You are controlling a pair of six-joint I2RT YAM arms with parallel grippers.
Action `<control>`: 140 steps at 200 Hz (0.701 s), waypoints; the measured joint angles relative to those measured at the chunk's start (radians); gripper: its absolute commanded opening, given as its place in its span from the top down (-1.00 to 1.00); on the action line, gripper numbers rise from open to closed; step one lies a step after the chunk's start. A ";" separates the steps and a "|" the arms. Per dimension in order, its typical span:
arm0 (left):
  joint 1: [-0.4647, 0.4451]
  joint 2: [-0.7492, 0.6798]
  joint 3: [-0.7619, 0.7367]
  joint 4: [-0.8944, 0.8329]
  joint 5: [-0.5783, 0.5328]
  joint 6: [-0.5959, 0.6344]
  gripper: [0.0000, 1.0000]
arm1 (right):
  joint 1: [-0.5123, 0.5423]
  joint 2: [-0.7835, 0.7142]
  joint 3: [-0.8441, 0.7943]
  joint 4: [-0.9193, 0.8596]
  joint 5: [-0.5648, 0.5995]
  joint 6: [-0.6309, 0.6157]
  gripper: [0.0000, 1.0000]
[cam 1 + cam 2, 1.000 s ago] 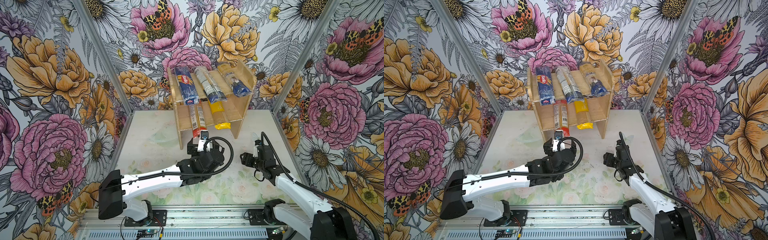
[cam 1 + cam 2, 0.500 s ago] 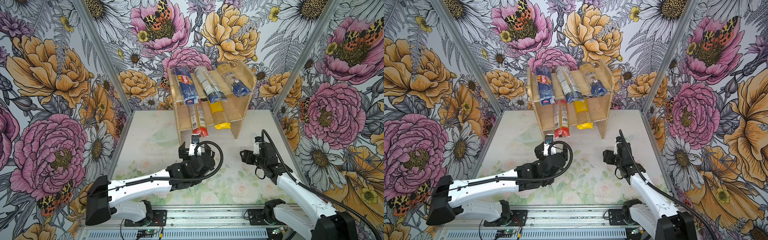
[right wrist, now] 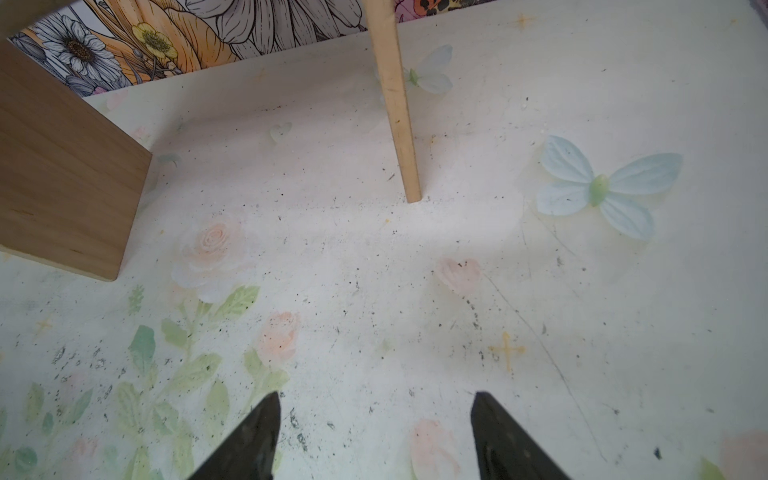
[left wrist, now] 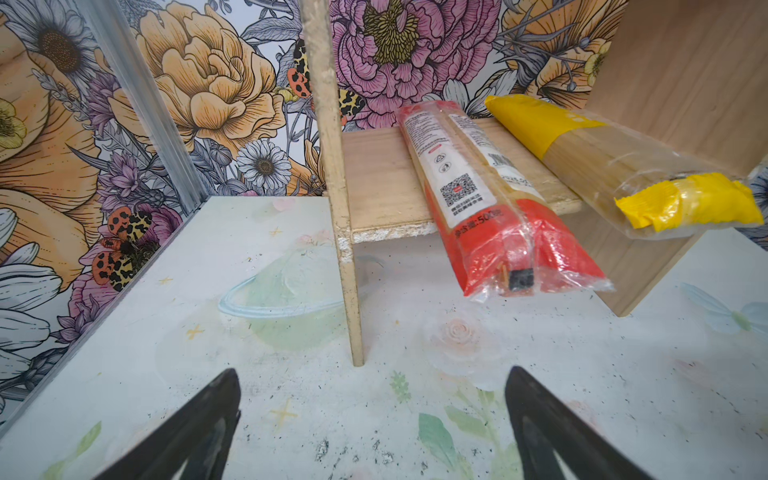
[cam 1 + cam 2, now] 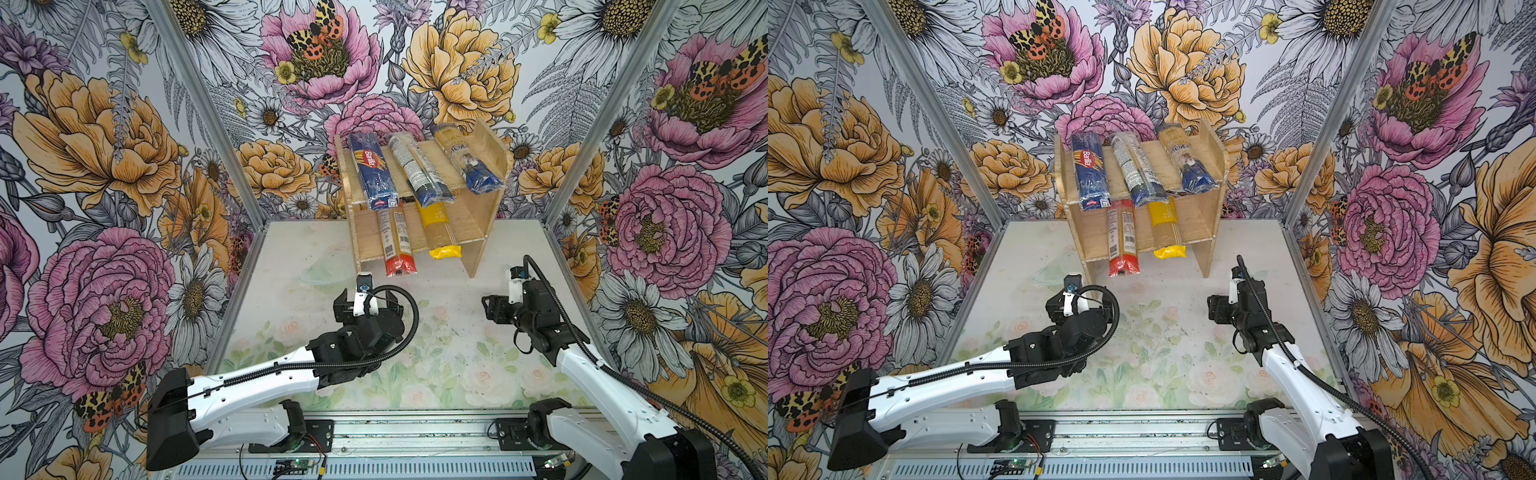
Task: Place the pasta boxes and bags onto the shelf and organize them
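Both top views look down from high over the desk's [image 5: 449,365] near edge; wrist views sit low, close, both facing the shelf [image 4: 382,178].

**Left arm [image 5: 257,378] pulls back from the shelf [image 5: 478,224]**

The left claw [image 4: 372,374] was right up against the front end of the red-ended pack [image 5: 398,249] on the shelf's lower tier. It has since drawn away and now hangs over the counter [image 5: 436,299], facing the front edge of the shelf's left side panel [image 5: 350,216], apart from the pack. The arm's elbow has swung further from the shelf, toward the rail [image 5: 415,436].
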 measured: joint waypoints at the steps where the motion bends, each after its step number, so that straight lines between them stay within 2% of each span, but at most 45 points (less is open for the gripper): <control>1: 0.001 -0.002 -0.002 0.000 0.000 0.001 -0.98 | 0.000 0.000 0.000 0.000 0.000 0.000 -0.48; 72: 0.121 -0.175 -0.194 0.130 0.040 0.130 -0.98 | -0.107 0.012 0.014 -0.002 0.005 -0.056 -0.48; 140: 0.281 -0.269 -0.275 0.263 0.126 0.251 -0.98 | -0.229 0.054 0.014 0.037 -0.023 -0.078 -0.49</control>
